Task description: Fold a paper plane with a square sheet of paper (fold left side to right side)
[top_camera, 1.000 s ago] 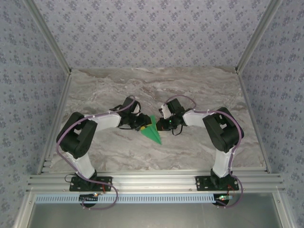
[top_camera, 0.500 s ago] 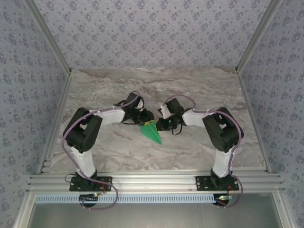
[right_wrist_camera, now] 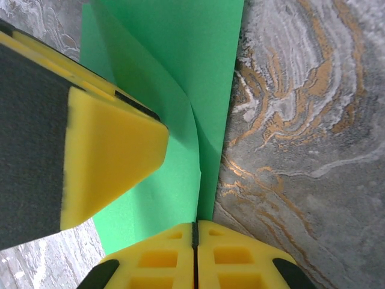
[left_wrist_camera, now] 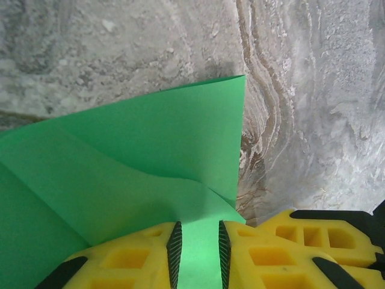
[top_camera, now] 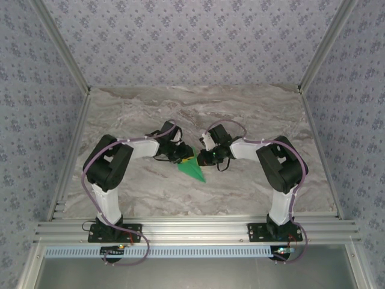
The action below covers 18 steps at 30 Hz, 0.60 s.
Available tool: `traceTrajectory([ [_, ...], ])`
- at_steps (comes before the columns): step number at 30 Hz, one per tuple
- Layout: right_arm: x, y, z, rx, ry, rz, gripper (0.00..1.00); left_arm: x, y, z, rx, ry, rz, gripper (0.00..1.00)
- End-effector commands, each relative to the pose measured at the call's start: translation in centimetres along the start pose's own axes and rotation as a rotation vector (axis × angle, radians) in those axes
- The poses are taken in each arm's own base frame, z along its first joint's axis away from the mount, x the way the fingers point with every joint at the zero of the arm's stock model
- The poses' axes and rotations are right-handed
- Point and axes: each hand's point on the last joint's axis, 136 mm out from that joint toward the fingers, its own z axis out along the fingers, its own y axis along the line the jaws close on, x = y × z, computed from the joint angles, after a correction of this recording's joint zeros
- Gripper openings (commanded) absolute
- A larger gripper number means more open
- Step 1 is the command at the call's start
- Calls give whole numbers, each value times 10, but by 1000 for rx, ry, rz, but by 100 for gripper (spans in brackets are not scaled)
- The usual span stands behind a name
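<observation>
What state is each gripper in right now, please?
Left gripper: open, jaws slightly apart over the green paper.
Right gripper: shut at the paper's edge; grip unclear.

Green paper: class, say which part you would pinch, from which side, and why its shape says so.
Pinch the green paper at its lifted side edge, coming in low from that open side, one finger under. It is thin and mostly flat on the table, so a straight-down pinch would likely find nothing.
</observation>
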Motion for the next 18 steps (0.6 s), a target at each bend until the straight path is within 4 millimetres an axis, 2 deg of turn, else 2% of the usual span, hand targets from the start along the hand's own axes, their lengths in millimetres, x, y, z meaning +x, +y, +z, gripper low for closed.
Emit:
traceTrajectory([
  [1, 23, -14, 10, 59, 87, 22, 9, 14, 25, 6, -72, 28, -13, 26],
  [6, 8, -3, -1, 23, 42, 14, 17, 18, 37, 7, -107, 29, -22, 25],
  [9, -7, 3, -18, 6, -16, 12, 29, 20, 41, 7, -115, 30, -24, 25],
  [12, -15, 10, -37, -11, -59, 7, 36, 21, 43, 8, -118, 30, -30, 25],
  [15, -8, 22, -48, -54, -59, -4, 38, 20, 42, 8, -116, 27, -28, 25],
  [18, 5, 45, -50, -163, -27, -6, 36, 20, 41, 7, -114, 26, -26, 25],
])
